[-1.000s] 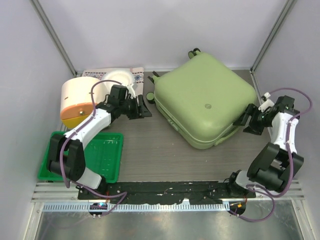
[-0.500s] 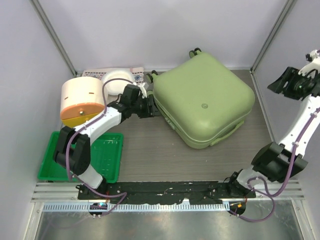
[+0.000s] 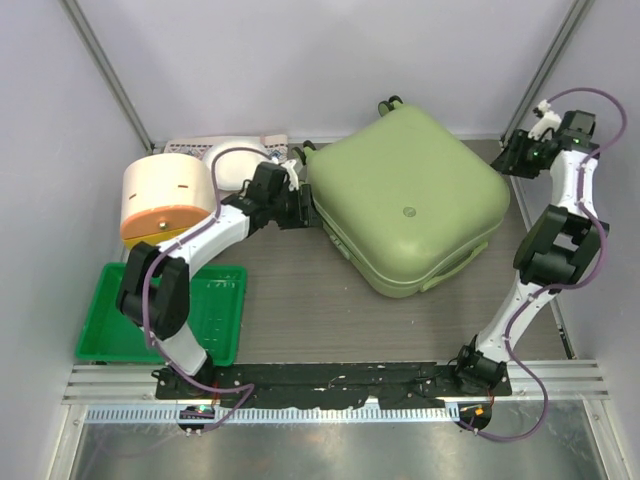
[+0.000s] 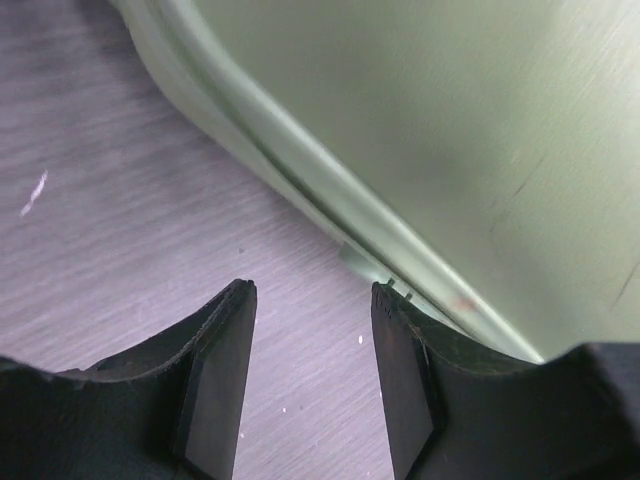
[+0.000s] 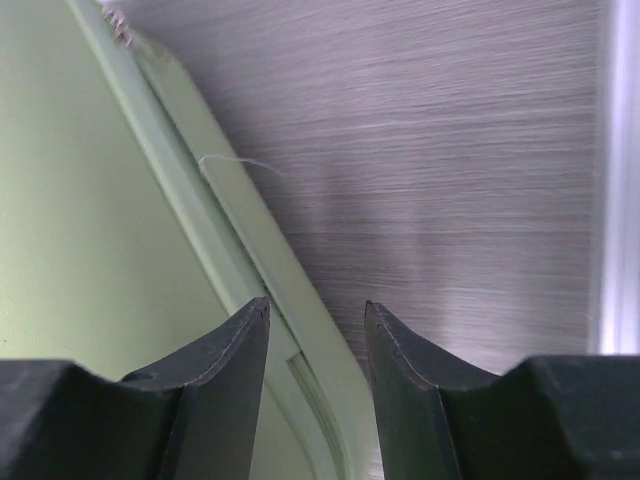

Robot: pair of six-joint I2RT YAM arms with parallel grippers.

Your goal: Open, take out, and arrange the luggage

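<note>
Two pincers, one per arm, stand part-open and empty: the left gripper hangs above the table just beside the left seam of the one pale green suitcase, and the right gripper hangs over its far right corner. Nearest lies one flat green tray. Beyond it are one cream-and-orange round container, then the closed suitcase centre-right, and farthest back one white bowl by one patterned cloth.

The grey wood-grain table carries a pale green suitcase (closed, lying flat), a green tray, a cream-and-orange tub and a patterned cloth.
</note>
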